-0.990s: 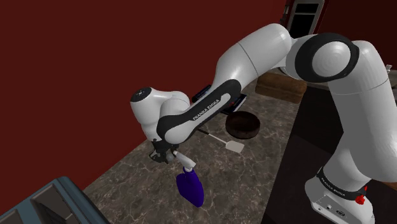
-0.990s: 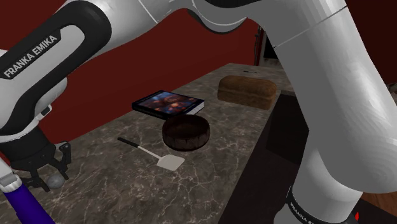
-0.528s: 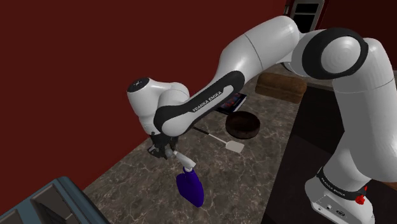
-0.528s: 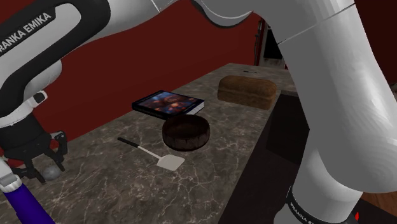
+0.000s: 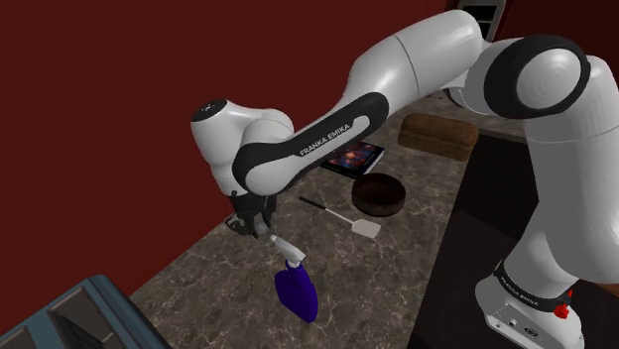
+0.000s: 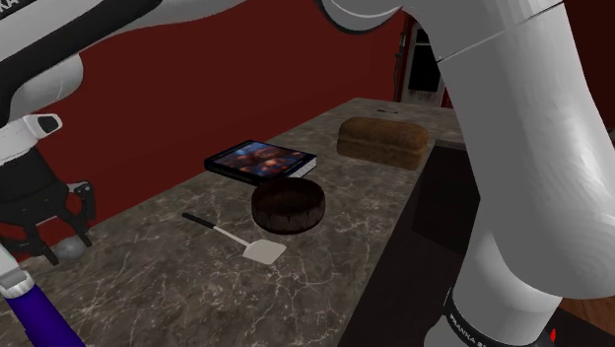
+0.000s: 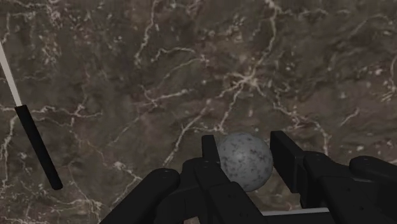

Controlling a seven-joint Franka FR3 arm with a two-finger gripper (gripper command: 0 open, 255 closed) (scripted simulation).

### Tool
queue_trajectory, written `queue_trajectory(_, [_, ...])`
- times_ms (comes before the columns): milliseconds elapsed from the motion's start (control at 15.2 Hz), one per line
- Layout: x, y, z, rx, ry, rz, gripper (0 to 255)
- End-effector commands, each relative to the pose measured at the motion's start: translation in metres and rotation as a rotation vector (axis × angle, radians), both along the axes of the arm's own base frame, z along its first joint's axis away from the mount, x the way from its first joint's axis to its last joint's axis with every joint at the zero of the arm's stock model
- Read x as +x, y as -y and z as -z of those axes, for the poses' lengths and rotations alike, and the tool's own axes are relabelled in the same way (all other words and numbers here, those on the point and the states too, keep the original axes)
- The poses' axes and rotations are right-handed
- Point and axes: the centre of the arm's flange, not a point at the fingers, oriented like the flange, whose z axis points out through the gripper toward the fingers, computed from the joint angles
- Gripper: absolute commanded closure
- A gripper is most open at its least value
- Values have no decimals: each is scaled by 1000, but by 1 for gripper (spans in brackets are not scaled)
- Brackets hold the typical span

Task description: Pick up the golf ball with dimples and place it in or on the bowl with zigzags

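Since a second ago the arm has risen and swung toward the shoulder view's left. The gripper now hangs clear of the marbled counter. Its fingers are closed part-way, clasping the grey speckled ball across its middle. The ball is up in the gripper, well apart from the dark bowl to the right, past the spatula. Likely light, hard and smooth, so it may roll out. Best held across its widest part, centred on the pads.

Grey golf ball clasped in end effector, marbled counter, black-handled utensil
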Motion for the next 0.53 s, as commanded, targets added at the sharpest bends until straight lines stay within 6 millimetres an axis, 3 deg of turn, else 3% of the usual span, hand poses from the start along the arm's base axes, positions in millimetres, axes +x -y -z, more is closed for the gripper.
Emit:
queue_trajectory(0, [0, -1, -11, 0, 0, 0, 255])
queue_trajectory(462, [0, -1, -48, 0, 0, 0, 255])
